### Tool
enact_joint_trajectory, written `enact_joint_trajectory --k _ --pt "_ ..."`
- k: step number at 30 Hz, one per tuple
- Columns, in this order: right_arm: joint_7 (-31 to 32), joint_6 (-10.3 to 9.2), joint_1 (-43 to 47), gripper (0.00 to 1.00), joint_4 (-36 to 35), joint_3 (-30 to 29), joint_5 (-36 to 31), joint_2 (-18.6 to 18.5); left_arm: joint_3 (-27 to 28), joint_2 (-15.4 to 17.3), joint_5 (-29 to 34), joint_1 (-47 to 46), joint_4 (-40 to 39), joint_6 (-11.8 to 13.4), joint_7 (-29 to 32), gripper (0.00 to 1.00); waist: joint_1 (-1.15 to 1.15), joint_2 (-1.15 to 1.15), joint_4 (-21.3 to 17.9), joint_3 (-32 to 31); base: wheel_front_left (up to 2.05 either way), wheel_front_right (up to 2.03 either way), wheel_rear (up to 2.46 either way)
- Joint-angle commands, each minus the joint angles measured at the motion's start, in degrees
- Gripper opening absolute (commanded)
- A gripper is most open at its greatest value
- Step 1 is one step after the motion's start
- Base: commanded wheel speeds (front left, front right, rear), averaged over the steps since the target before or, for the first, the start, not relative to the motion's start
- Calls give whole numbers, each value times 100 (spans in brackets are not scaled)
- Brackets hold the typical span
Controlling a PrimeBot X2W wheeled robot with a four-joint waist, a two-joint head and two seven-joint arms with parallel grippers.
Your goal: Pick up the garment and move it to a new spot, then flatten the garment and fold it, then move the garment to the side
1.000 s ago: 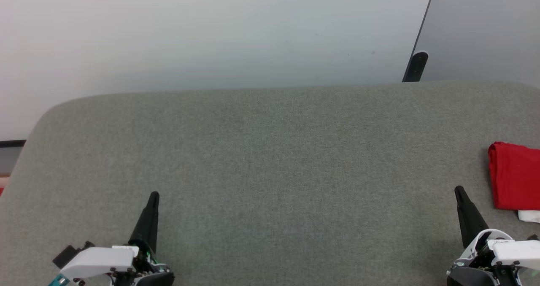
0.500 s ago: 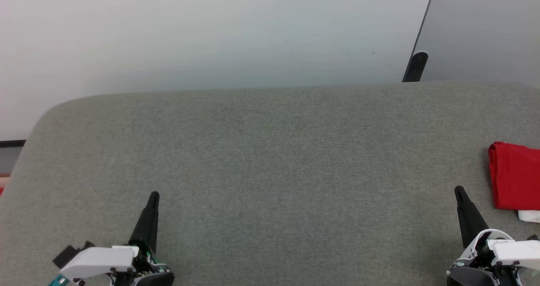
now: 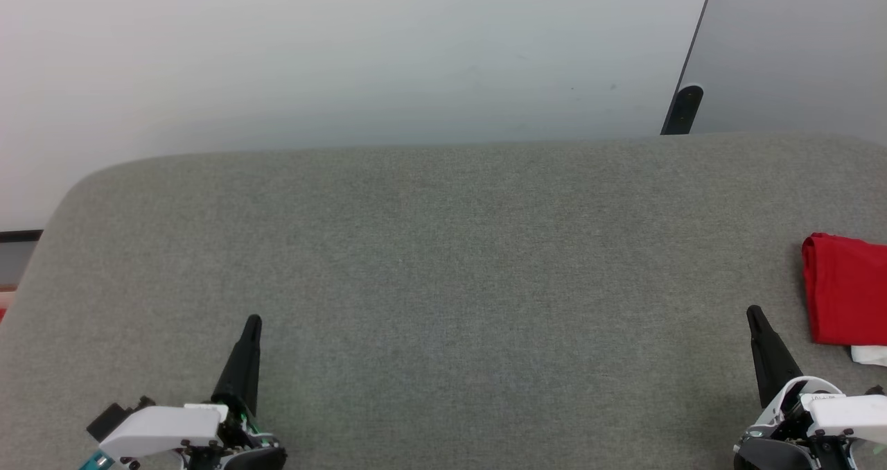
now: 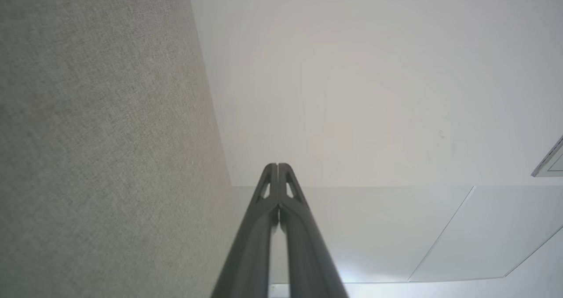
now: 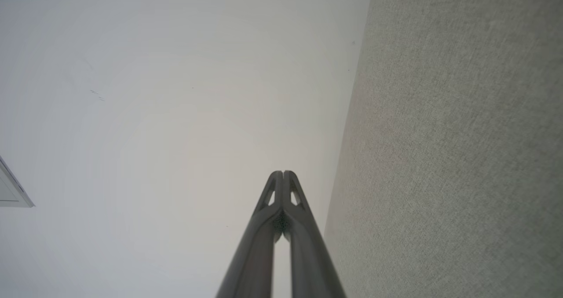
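The left gripper [image 3: 252, 323] hangs over the near left of the grey table [image 3: 443, 248], jaws pressed together. The right gripper [image 3: 754, 314], near right, is likewise closed. Just right of it lies the folded red garment [image 3: 845, 290], untouched.

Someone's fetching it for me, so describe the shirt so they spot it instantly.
Find the big grey fabric table. At its right edge, just past the right gripper, lies the folded shirt. It is the only red thing on it, white corner showing.
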Motion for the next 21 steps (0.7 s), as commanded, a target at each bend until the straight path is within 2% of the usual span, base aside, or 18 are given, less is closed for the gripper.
enact_joint_trajectory --k 1,21 --pt "0 -6 -20 0 2 6 20 16 14 -2 -19 -61 7 -33 17 0 0 0 0 0 0 0 0" --pt "-1 -6 -20 0 2 7 21 16 13 -3 -19 -60 7 -33 16 0 0 0 0 0 0 0 0"
